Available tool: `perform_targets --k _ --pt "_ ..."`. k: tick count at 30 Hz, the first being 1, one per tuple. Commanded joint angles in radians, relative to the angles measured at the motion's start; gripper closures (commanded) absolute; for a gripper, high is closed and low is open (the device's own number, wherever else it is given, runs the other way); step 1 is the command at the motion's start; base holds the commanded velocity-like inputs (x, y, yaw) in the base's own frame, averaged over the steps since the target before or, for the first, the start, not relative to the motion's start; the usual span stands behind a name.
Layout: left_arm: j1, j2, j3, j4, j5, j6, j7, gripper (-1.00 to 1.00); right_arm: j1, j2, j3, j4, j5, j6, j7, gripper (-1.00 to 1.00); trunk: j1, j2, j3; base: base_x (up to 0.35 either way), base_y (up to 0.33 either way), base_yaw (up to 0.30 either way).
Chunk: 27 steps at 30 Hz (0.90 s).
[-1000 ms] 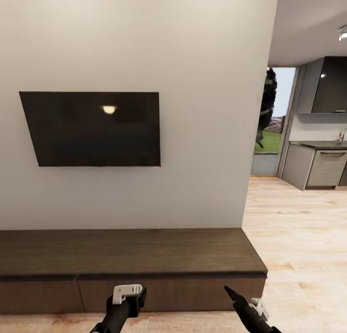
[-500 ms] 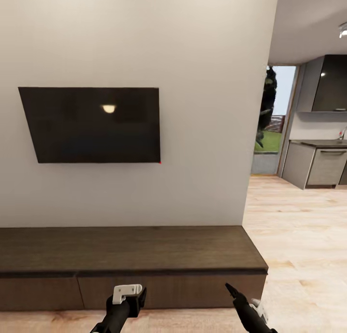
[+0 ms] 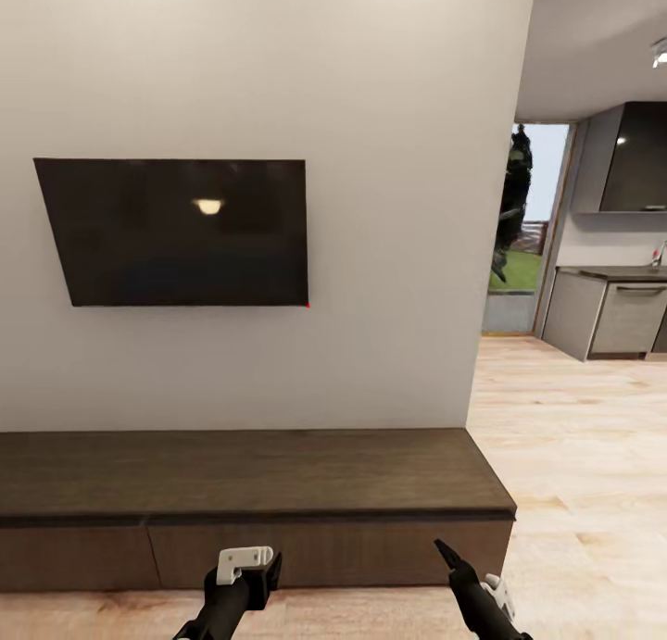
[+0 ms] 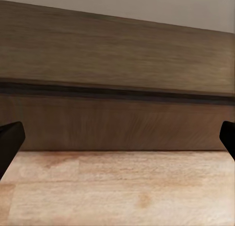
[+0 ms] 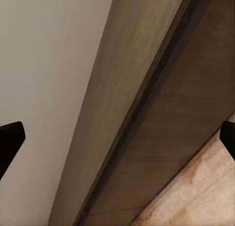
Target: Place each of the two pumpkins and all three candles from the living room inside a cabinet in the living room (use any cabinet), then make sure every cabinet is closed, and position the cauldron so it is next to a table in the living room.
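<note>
Just ahead of both tools, cabinet point(image 3: 250, 473) (drawers shut), left tool point(image 4: 117, 140) and right tool point(image 5: 117, 138) seemingly spread wide, empty.

Cut off at picture edges
Cabinet point(image 3: 250, 501) runs past the left edge; both arms cropped at bottom.

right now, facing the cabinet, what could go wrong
1. The cabinet has flat, handleless drawer fronts, so the open left gripper may find nothing to hook and could slip.
2. Both grippers are empty and low near the cabinet front; driving closer could knock the right gripper into it.
3. The TV hangs above the cabinet, so a raised arm might hit it.
</note>
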Motion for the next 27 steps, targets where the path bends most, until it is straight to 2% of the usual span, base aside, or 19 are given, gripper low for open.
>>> perform_targets --k 1,3,4,7,10,13,21,27 --pt "0.000 0.000 0.001 -0.002 0.005 0.006 -0.003 -1.00 0.000 -0.002 0.001 -0.001 -0.010 0.018 0.003 -1.00 0.004 -0.008 -0.004 0.000 0.000 0.000" --pt "0.000 0.000 0.001 -0.001 0.004 0.006 -0.003 -1.00 -0.001 -0.006 -0.001 -0.004 -0.011 0.056 0.003 -1.00 0.012 -0.022 -0.010 0.000 0.000 0.000" --pt "0.000 0.000 0.001 0.000 0.003 0.006 -0.003 -1.00 -0.004 -0.011 -0.007 -0.007 -0.012 0.117 0.008 -1.00 0.015 -0.029 -0.014 0.000 0.000 0.000" --pt "-0.001 0.000 0.001 0.003 0.002 0.006 -0.002 -1.00 -0.009 -0.030 -0.027 -0.011 -0.013 0.235 0.041 -1.00 0.027 -0.050 -0.023 0.000 0.000 0.000" --pt "0.000 0.000 0.001 0.004 0.002 0.006 -0.002 -1.00 -0.011 -0.049 -0.038 -0.012 -0.014 0.288 0.070 -1.00 0.038 -0.071 -0.032 0.000 0.000 0.000" --pt "0.000 0.000 0.001 0.003 0.002 0.006 -0.002 -1.00 -0.012 -0.067 -0.041 -0.012 -0.015 0.311 0.103 -1.00 0.050 -0.092 -0.042 0.000 0.000 0.000" --pt "0.000 0.000 0.001 0.003 0.003 0.006 -0.002 -1.00 -0.011 -0.077 -0.047 -0.012 -0.017 0.309 0.204 -1.00 0.081 -0.148 -0.067 0.000 0.000 0.000" --pt "0.000 0.000 0.001 0.003 0.003 0.006 -0.002 -1.00 -0.010 -0.076 -0.049 -0.012 -0.017 0.192 0.250 -1.00 0.104 -0.190 -0.086 0.000 0.000 0.000"
